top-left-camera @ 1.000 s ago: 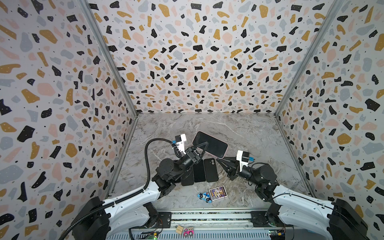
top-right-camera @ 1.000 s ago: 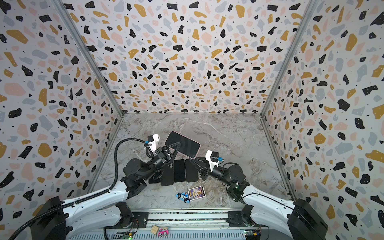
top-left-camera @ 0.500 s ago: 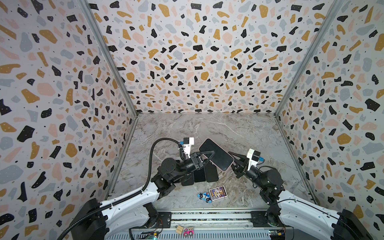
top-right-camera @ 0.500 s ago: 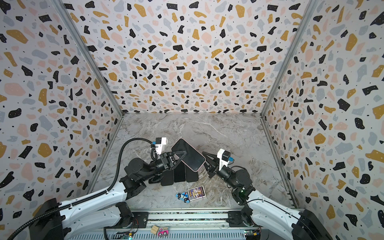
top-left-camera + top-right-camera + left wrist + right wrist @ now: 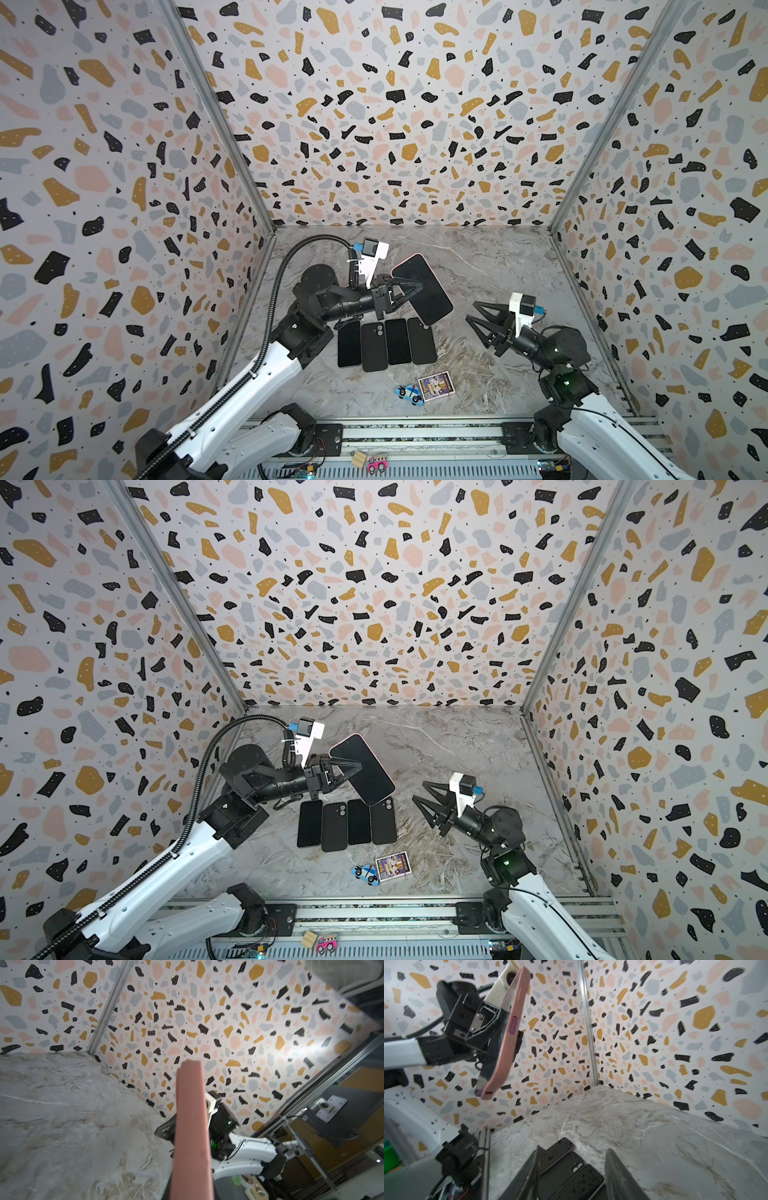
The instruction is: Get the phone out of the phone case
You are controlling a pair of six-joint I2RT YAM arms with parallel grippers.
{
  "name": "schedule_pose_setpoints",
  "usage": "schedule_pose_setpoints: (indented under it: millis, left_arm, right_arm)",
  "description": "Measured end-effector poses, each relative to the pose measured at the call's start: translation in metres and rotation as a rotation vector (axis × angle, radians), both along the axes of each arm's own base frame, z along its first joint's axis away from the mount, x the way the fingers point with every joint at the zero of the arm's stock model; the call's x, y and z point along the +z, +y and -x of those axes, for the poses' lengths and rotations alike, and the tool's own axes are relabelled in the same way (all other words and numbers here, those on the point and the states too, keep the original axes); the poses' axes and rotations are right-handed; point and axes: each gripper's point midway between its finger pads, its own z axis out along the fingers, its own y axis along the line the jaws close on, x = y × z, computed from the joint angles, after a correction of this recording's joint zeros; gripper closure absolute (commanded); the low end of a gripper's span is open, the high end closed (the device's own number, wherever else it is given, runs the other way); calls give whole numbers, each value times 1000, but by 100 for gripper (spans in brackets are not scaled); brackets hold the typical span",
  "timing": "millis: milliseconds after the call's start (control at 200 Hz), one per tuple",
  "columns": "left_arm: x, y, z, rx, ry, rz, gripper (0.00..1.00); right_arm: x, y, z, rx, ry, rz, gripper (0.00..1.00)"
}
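Observation:
The phone [image 5: 424,291] [image 5: 365,771], dark-screened, sits in a pink phone case [image 5: 191,1126] [image 5: 508,1039] and hangs tilted above the marble floor. My left gripper [image 5: 419,286] [image 5: 358,766] is shut on one long edge of it. In the left wrist view the case's narrow pink edge runs up the middle and hides the jaws. My right gripper [image 5: 471,311] [image 5: 418,791] [image 5: 573,1149] stands open and empty to the right of the phone, clearly apart from it, pointing toward it.
Several dark phones or cases [image 5: 386,343] [image 5: 347,823] lie side by side on the floor below the held phone. A picture card [image 5: 435,385] and a small toy car [image 5: 409,394] lie nearer the front rail. Terrazzo walls close in three sides.
The left gripper has carried the cased phone up and a little right, turning it. The right gripper has opened and drawn back to the right, away from the phone.

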Motion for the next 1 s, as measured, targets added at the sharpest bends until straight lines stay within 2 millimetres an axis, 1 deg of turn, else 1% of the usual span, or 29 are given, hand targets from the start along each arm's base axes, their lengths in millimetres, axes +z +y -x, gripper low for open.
schedule_pose_setpoints:
  millis: [85,175,300,370,456,536,601,706,996]
  left_arm:
    - [-13,7,-3,-9,-41,-81,100]
    - [-31,12,-4,-31,-53,-147,100]
    - [-54,10,4,-112,-49,-212,100]
    - [-62,10,10,-151,-55,-239,100]
    - [-65,10,15,-183,-68,-249,100]
    - [-65,10,19,-201,-86,-250,100]
    - [-64,11,20,-206,-98,-249,100]
    - [-64,11,21,-209,-108,-248,100]
    - [-63,11,21,-212,-114,-245,100]
  right_arm:
    - [7,9,3,71,3,52,48]
    - [5,17,4,126,10,97,48]
    - [-16,27,2,199,53,161,48]
    - [-30,33,0,243,80,197,49]
    - [-44,43,1,309,97,241,52]
    - [-48,56,8,381,88,278,52]
    - [-44,65,17,434,48,288,52]
    - [-37,71,31,496,-10,282,52]
    - [-37,76,45,575,-35,272,53]
